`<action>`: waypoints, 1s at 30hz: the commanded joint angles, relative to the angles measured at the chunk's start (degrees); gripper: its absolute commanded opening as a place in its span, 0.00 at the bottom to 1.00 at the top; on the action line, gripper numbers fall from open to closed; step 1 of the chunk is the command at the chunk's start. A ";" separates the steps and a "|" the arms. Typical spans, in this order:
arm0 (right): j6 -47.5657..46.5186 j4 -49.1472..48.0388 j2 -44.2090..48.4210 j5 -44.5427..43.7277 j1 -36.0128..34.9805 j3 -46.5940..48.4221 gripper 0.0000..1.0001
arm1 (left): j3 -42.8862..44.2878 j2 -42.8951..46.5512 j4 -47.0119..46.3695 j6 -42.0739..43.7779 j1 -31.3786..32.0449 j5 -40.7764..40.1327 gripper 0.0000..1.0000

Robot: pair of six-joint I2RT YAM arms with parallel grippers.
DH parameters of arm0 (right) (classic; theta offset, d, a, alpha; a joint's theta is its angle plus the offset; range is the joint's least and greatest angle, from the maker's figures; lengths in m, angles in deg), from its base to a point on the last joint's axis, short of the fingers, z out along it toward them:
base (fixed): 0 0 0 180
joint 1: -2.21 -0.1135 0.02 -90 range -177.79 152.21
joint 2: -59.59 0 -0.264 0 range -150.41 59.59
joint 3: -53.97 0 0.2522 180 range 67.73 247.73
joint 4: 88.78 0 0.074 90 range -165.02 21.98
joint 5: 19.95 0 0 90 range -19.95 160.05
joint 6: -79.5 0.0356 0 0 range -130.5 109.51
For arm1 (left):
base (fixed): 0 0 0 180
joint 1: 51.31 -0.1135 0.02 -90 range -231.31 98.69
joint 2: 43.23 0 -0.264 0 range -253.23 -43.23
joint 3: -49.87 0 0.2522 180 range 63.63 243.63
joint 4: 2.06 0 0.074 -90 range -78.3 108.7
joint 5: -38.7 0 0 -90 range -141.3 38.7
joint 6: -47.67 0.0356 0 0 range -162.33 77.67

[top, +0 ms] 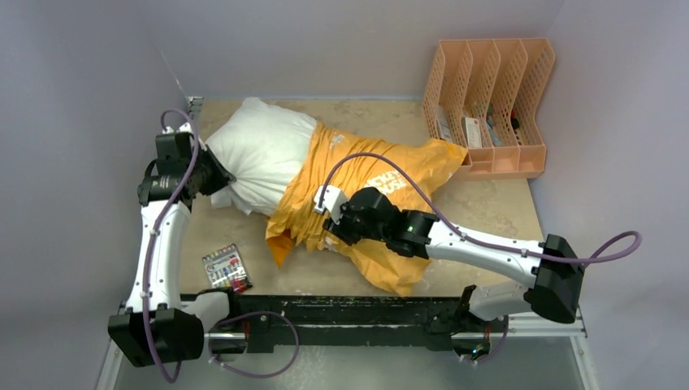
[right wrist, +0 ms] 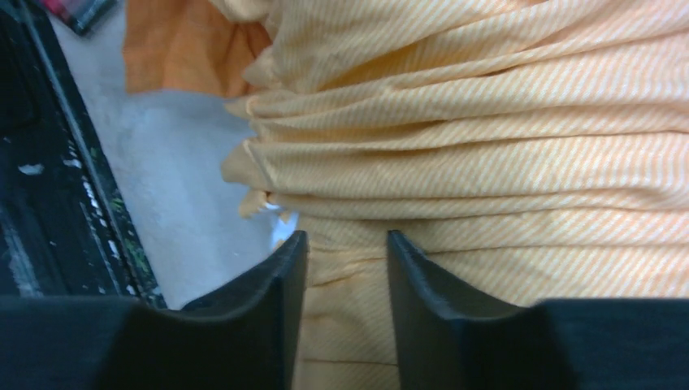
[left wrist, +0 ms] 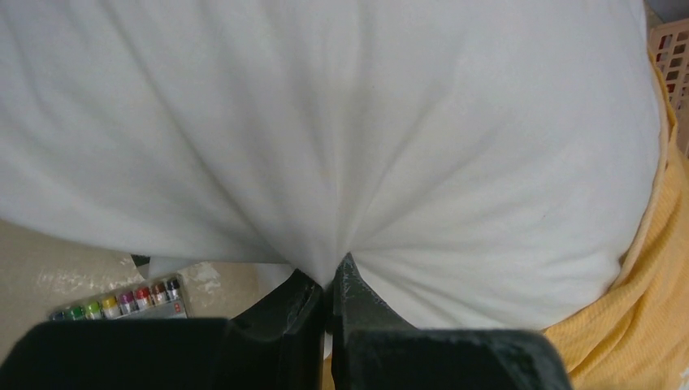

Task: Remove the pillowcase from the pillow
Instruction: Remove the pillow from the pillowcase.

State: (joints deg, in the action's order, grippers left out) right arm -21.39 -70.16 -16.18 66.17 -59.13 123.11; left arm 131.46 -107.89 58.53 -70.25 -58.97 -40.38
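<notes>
Pillow (top: 262,150) cloth, smooth and white, puckers into radiating creases where the left jaws are clenched on its edge, toward the far-left corner of the mottled beige counter (top: 487,215). Its right half sits inside the orange-yellow pillowcase (top: 305,203), a finely striped weave bunched into long parallel folds (white lettering shows on top). The right jaws stand parted over those folds near the case's open end, pinching nothing. A peach lattice file rack (top: 496,97) stands far right; a flat marker pack (top: 227,268) lies near left.
</notes>
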 commanded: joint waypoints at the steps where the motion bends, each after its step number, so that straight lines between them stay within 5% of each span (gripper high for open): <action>1: 4.35 -1.39 2.62 -0.24 0.79 4.27 0.51 | -6.08 8.05 -6.90 1.13 -1.75 -3.60 0.00; 4: 8.12 -8.41 6.64 -7.27 0.79 2.43 0.76 | -9.35 10.91 -5.24 1.15 -1.77 -4.14 0.00; 6: 13.22 -10.61 8.74 -20.30 0.79 1.20 0.97 | -10.80 12.45 -3.92 1.49 -1.81 -4.57 0.00; 8: 16.61 -9.61 9.57 -31.80 1.84 1.61 0.99 | -11.69 13.60 -2.92 1.55 -1.74 -5.08 0.00; 10: 20.96 -1.66 9.07 -34.04 5.69 4.21 0.99 | -12.28 14.36 -2.31 1.43 -1.76 -4.84 0.00; 15: 37.31 15.11 3.71 -15.27 21.56 11.96 0.99 | -13.14 15.56 -1.76 0.58 -1.74 -4.56 0.00; 22: 41.14 18.56 -5.66 -0.27 22.40 14.94 0.99 | -14.55 16.96 -2.00 -1.22 -1.75 -3.72 0.00; 26: 42.09 20.08 -10.04 5.16 22.36 15.81 0.66 | -14.32 17.57 -0.86 -0.99 -1.75 -4.63 0.00; 30: 41.63 22.03 -8.29 -4.98 22.52 14.51 0.32 | -10.25 20.11 2.10 2.45 -1.74 -12.94 0.00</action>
State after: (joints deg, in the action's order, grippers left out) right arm 18.15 -53.81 -25.05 62.30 -35.87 138.23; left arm 116.51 -91.30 59.77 -71.02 -60.04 -44.73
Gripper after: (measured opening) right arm 0.452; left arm 0.030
